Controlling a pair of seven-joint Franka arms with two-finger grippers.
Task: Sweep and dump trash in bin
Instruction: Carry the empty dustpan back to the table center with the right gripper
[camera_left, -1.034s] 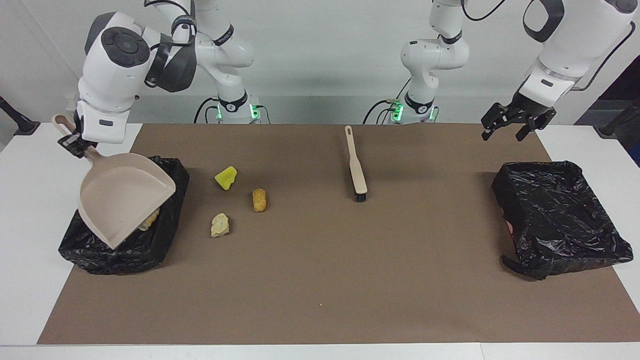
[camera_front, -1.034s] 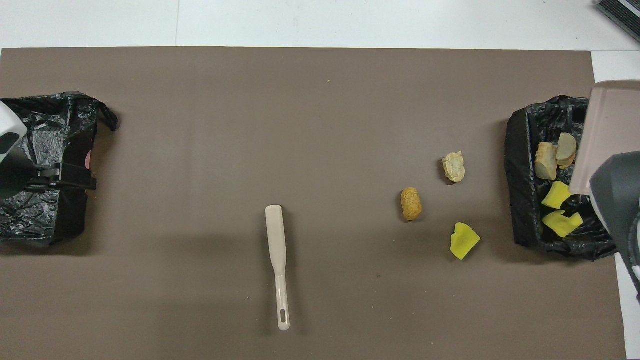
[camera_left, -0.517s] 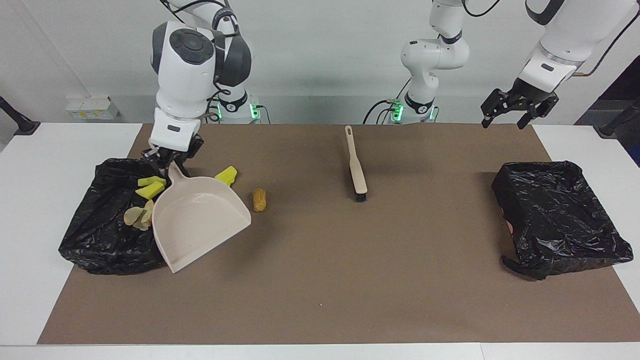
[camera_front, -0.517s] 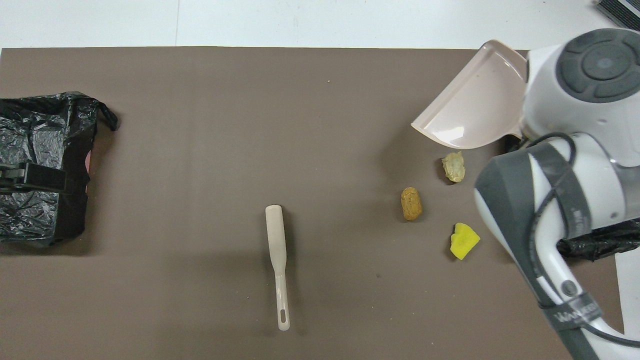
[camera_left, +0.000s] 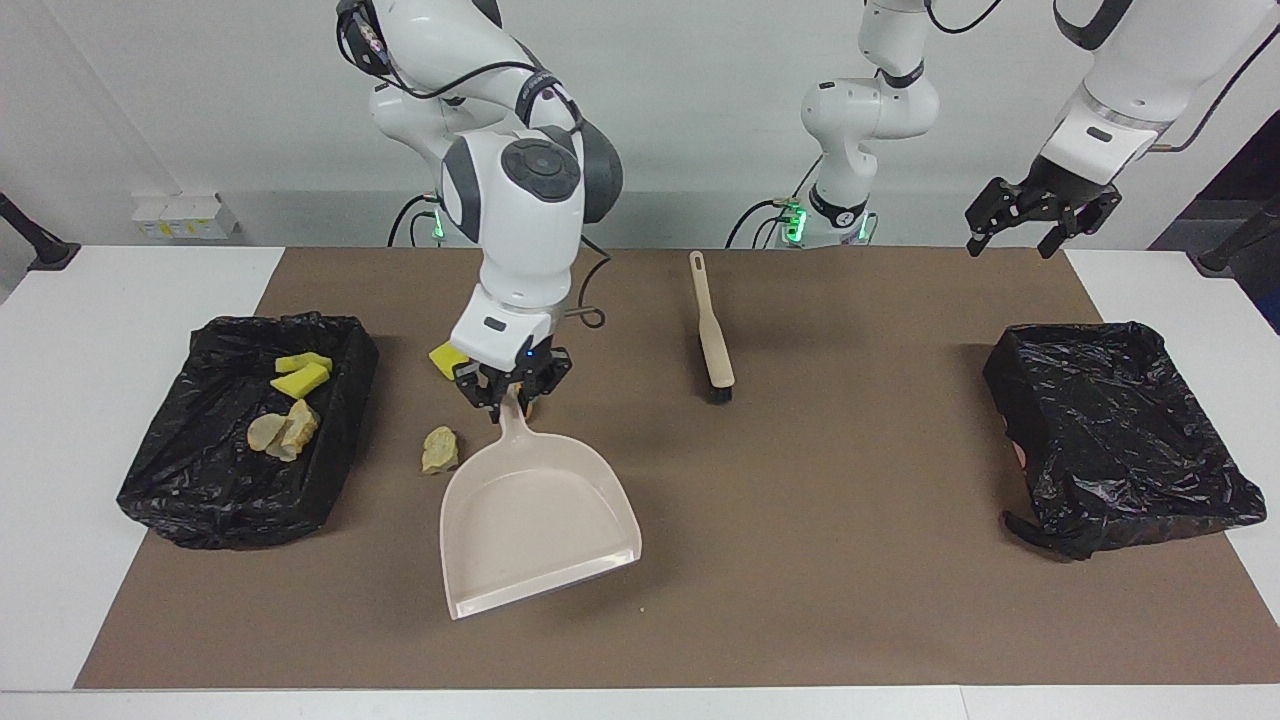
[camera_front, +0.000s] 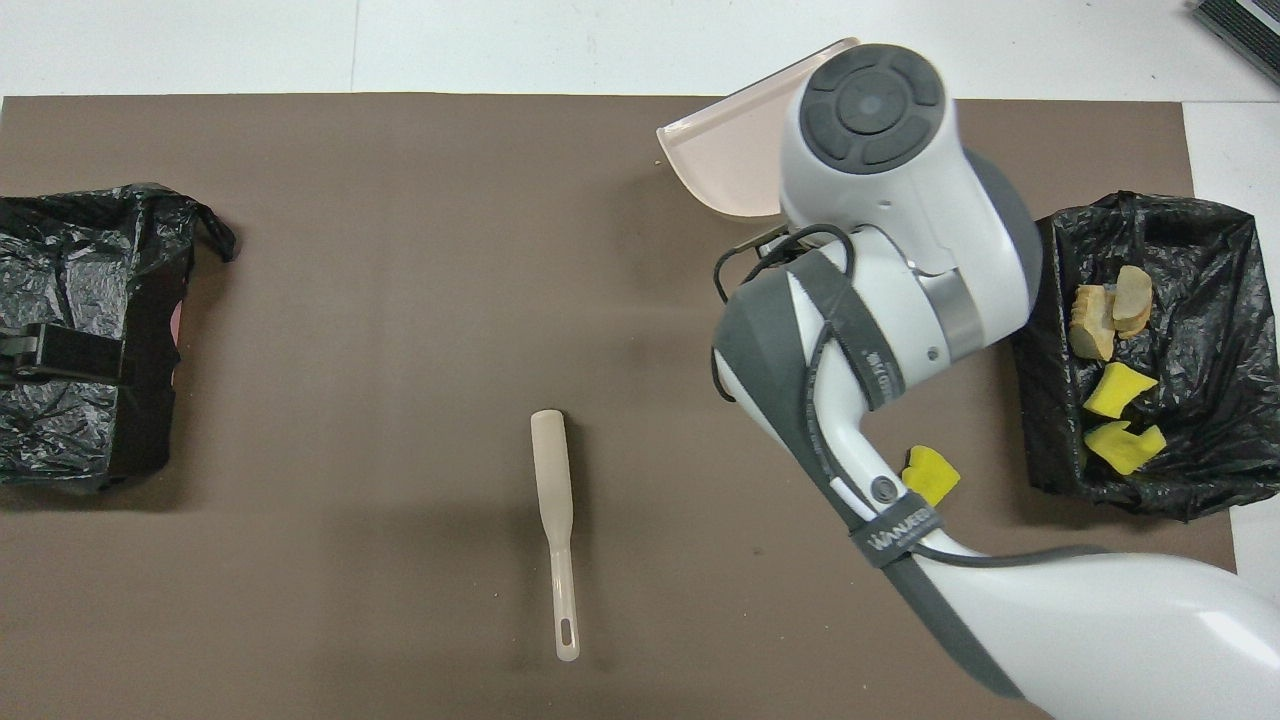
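My right gripper (camera_left: 510, 392) is shut on the handle of the beige dustpan (camera_left: 535, 530), which hangs low over the mat, its lip pointing away from the robots. A pale lump of trash (camera_left: 440, 450) lies beside the pan, toward the right arm's end. A yellow sponge piece (camera_left: 445, 358) peeks out by the gripper, and the same yellow sponge piece (camera_front: 930, 475) shows from overhead. The black-lined bin (camera_left: 180, 500) at that end holds yellow scraps (camera_left: 300, 376) and beige lumps (camera_left: 283, 430). My left gripper (camera_left: 1030, 225) waits open in the air.
The beige brush (camera_left: 712, 330) with black bristles lies on the brown mat near the robots. A second black-lined bin (camera_left: 1120, 430) stands at the left arm's end. From overhead the right arm covers part of the dustpan (camera_front: 725, 160).
The right arm has swung the dustpan from over the bin to over the middle of the mat. The scraps in the bin now show. The left gripper barely moved.
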